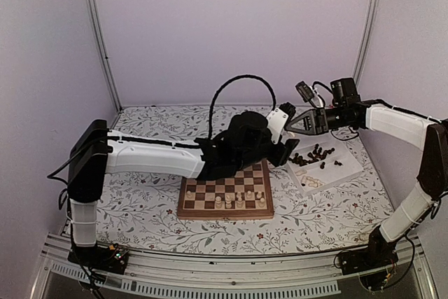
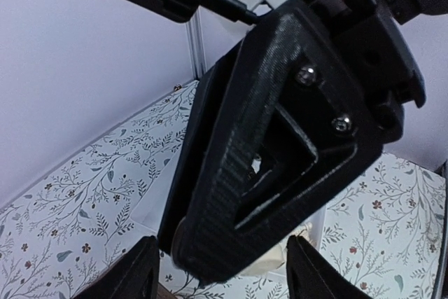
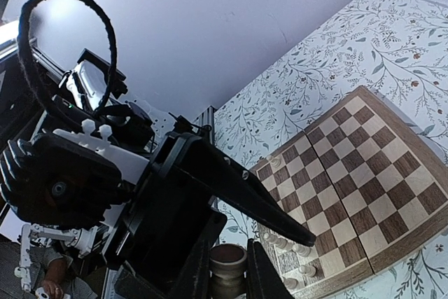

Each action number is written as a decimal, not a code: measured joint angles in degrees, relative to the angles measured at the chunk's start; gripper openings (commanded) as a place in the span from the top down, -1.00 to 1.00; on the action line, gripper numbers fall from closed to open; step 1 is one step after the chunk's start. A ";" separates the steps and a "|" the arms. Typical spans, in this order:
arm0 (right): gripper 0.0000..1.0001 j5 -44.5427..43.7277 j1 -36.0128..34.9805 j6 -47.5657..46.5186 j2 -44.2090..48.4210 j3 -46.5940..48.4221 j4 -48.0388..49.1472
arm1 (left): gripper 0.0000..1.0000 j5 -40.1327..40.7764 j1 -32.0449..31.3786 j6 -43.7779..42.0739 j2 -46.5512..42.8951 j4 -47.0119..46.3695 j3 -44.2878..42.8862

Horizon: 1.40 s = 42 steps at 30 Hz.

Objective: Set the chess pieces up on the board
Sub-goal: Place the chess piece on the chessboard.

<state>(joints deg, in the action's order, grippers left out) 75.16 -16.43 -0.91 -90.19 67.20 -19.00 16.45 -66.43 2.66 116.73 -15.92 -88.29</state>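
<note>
One light piece pinched in right claw, raised beyond board far-right corner; left claw spread wide, just beside.

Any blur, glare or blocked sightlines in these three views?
Top external: soft violet light, no glare, the board readable. Left wrist: the right gripper fills the frame at close range. Right wrist: tilted horizon, light piece shadowed at the bottom edge.
</note>
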 measured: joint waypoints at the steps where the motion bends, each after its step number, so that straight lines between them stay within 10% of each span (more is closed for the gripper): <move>1: 0.68 0.09 -0.07 0.39 0.00 0.00 0.35 | -0.28 0.42 0.00 0.44 0.46 0.31 -0.83; 21: 0.58 -1.88 -0.44 2.16 1.14 -2.93 3.65 | 0.46 -2.36 0.63 8.37 1.68 -3.08 0.48; 31: -0.05 -2.62 0.02 1.09 2.32 -2.58 1.79 | 0.64 -8.83 2.86 9.09 -2.58 -3.80 5.49; 42: -0.25 -12.52 3.17 -36.83 -0.48 18.67 -29.20 | 0.64 -28.26 9.35 5.31 -10.67 8.33 8.35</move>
<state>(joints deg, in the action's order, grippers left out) 62.63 -13.26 -37.74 -90.67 85.86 -48.21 -11.81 -57.08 7.97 106.06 -7.60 -79.94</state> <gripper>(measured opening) 0.624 0.184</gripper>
